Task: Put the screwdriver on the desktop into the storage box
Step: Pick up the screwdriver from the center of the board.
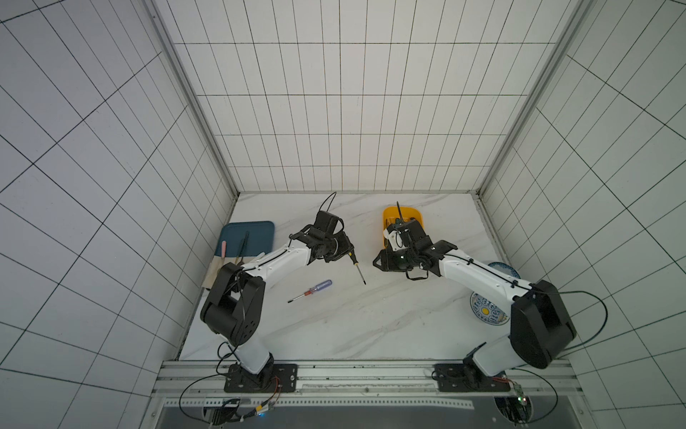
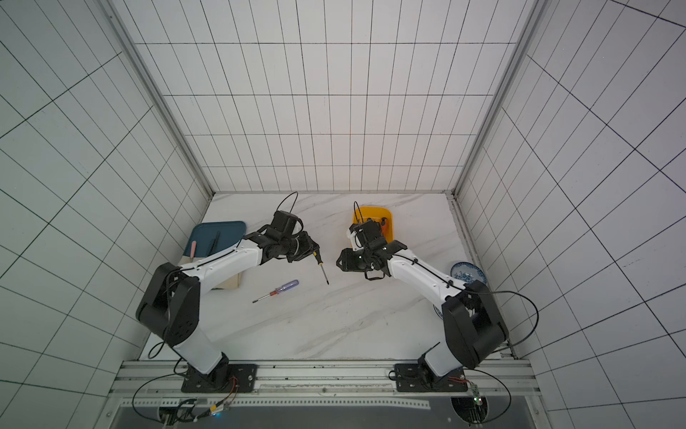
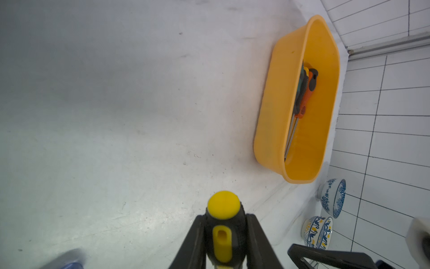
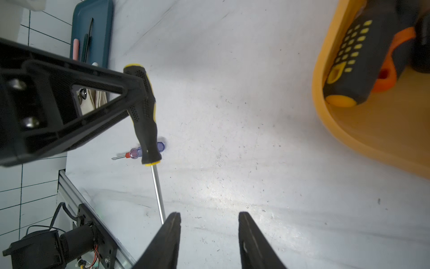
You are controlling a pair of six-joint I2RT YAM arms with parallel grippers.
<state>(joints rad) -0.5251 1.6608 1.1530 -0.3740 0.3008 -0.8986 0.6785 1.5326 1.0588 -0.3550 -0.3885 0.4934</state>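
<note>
Nearest my base, the blue-handled screwdriver (image 1: 313, 289) lies flat on the desktop (image 1: 371, 327). It is well apart from the storage box (image 1: 393, 215), on the box's base-ward, left-arm side, and nothing touches it. Next out is my left gripper (image 3: 225, 223), clamped on the black-and-yellow screwdriver (image 4: 146, 116). The jaws pinch the upper handle, the yellow cap pokes out past the fingertips (image 3: 197, 223), and the shaft slants down toward my base. Its tip is hidden behind a finger in the right wrist view, so I cannot tell whether it touches the desktop. This screwdriver is outside the box, apart from its left-arm side wall. My right gripper (image 4: 208, 215) sits just base-ward of the box with its jaws parted and nothing between them. In both top views the right wrist overlaps the box's near end. The box stands upright on the desktop, farther out than both grippers. Two screwdrivers lie inside along one long wall: an orange-handled screwdriver (image 3: 306, 97) and a black screwdriver with yellow dots (image 4: 356, 58) against it. Two patterned bowls (image 3: 317, 230) (image 3: 332, 198) sit base-ward of the box, on its right-arm side near the wall. The dark-blue tray (image 1: 260, 232) lies well apart from the box on its left-arm side, with a pink item and thin dark items on it, too small to name.
</note>
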